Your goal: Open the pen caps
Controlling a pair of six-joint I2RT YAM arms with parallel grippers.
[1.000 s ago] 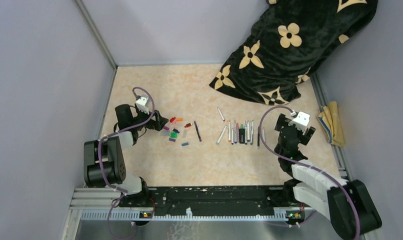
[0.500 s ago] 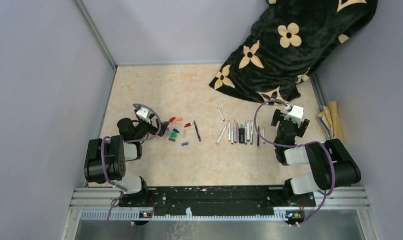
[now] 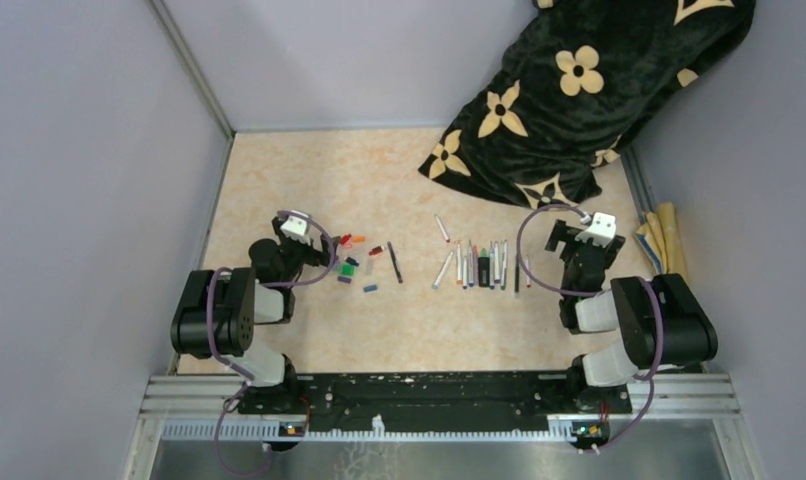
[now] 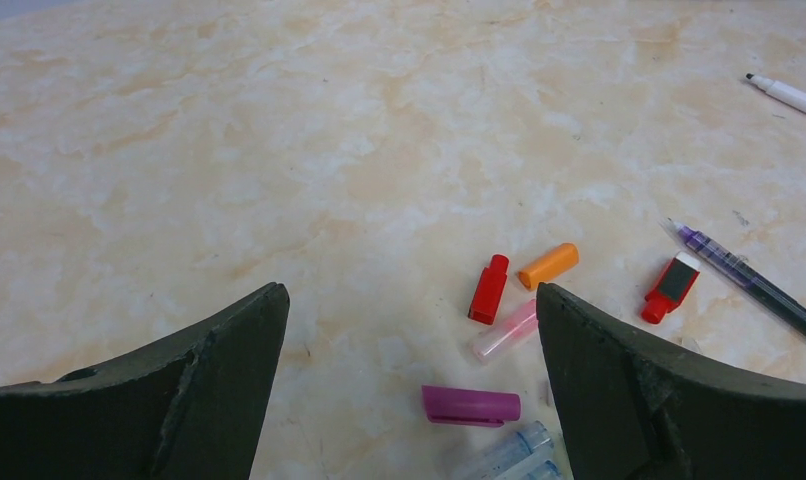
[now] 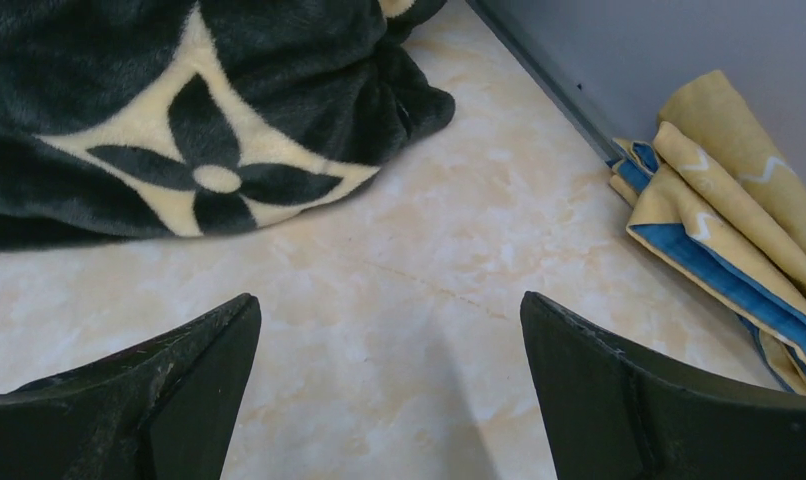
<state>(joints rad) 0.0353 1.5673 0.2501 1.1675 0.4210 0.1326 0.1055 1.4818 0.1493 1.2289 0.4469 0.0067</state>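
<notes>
**Top view**
- L gripper (image 3: pixel 316 254): fingers spread wide, holding nothing; low over table (image 3: pixel 379 180), just left of pen caps (image 3: pixel 354 262).
- Pen caps: loose cluster on table's left half; red, orange, green, purple, blue; all lying apart from pens (image 3: pixel 484 265).
- Pens: row side by side, right of centre; a couple angled at row's left end.
- Dark stick (image 3: pixel 394 262): lies betw. caps and pens, nearer caps.
- R gripper (image 3: pixel 586 243): spread wide, holds nothing; just right of pen row.
- Blanket (image 3: pixel 579 90): black w/ cream flowers, heaped in far-right corner.
- Yellow cloth (image 3: pixel 664 245): folded, by right wall, beside R gripper.

**L wrist view**
- Fingers (image 4: pixel 209 400): wide apart, several caps in view betw. them, toward right finger.
- Red cap (image 4: pixel 488 289): lying flat, just beside orange cap (image 4: pixel 549 265).
- Pink cap (image 4: pixel 506 330): translucent, just below red one.
- Magenta cap (image 4: pixel 471 405): just beyond clear bluish caps, by right finger.
- Red-white cap (image 4: pixel 671 287): farther right, just beside dark stick's purple-tipped end.
- White pen (image 4: pixel 791 95): top-right edge, well apart from caps.

**R wrist view**
- Fingers (image 5: pixel 159 400): wide apart, only bare table betw. them.
- Blanket: ahead-left.
- Yellow cloth: ahead-right, blue lining showing, against wall.
</notes>
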